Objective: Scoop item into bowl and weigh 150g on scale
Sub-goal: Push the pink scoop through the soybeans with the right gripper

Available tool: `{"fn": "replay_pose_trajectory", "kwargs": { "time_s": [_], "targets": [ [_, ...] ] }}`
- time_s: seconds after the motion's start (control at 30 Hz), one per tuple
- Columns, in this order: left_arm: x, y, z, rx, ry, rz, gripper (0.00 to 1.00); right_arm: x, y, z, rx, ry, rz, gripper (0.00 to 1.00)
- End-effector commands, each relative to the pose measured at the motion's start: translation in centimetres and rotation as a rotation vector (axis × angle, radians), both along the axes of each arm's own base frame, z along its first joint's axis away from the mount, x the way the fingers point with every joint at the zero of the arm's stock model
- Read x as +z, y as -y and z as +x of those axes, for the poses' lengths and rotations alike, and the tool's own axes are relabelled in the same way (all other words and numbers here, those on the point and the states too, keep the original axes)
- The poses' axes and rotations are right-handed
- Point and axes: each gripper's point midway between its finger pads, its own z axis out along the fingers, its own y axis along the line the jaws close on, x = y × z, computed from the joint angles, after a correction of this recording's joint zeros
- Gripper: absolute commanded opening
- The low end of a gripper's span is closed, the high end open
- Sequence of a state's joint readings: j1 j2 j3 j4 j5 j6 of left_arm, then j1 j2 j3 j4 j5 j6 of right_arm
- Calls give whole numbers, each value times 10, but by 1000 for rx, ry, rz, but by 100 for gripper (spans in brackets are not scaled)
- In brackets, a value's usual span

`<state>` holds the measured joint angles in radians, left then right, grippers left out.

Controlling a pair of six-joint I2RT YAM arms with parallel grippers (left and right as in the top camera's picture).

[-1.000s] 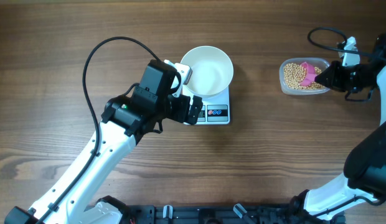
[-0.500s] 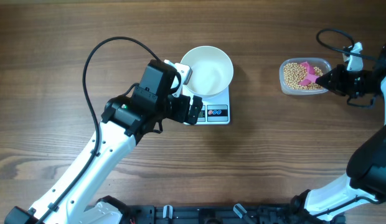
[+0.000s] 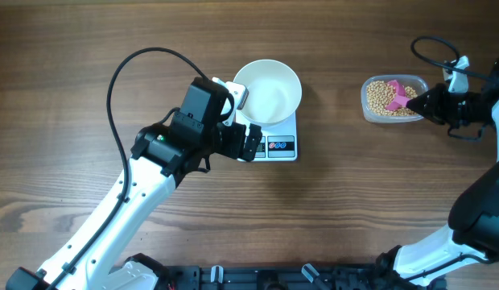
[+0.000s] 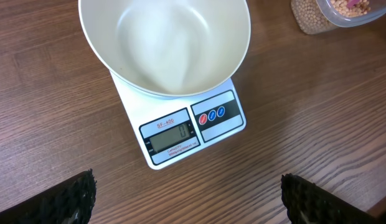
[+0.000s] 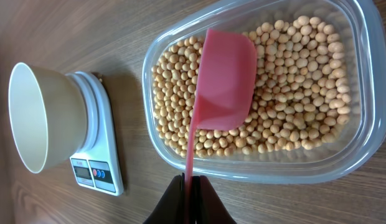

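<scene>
Tan beans (image 5: 286,93) fill a clear tub (image 5: 361,124) near the right edge of the bench (image 3: 346,209). The right gripper (image 5: 192,186) is clenched on the thin handle of a pink scoop (image 5: 224,81). The scoop is over the beans. Its long way runs left to right, with the cup end pointing left at the bowl (image 3: 267,91). That white bowl sits on the scale (image 3: 282,147) mid-bench, with the scale's buttons facing the near edge. Wide bare wood lies between scale and tub. The left gripper (image 3: 246,121) is spread wide at the scale's left side, holding nothing.
</scene>
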<state>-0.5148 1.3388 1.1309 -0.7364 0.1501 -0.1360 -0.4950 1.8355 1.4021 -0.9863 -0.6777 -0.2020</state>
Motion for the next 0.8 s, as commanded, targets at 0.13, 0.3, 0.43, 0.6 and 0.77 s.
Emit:
{"fn": "replay_pose_trajectory", "kwargs": {
  "time_s": [0.13, 0.3, 0.43, 0.6, 0.77],
  "targets": [
    [7, -2, 5, 18, 20, -6, 100, -7, 7, -6, -49, -22, 79, 4],
    [7, -2, 5, 18, 20, -6, 100, -12, -2, -6, -28, 19, 131, 4],
    [7, -2, 5, 17, 20, -6, 100, -7, -9, -3, -21, 54, 191, 4],
    [7, -2, 5, 17, 20, -6, 100, 5, -8, -1, -35, 100, 259, 4],
    [7, -2, 5, 17, 20, -6, 100, 5, 10, -6, -85, 105, 263, 4]
  ]
}}
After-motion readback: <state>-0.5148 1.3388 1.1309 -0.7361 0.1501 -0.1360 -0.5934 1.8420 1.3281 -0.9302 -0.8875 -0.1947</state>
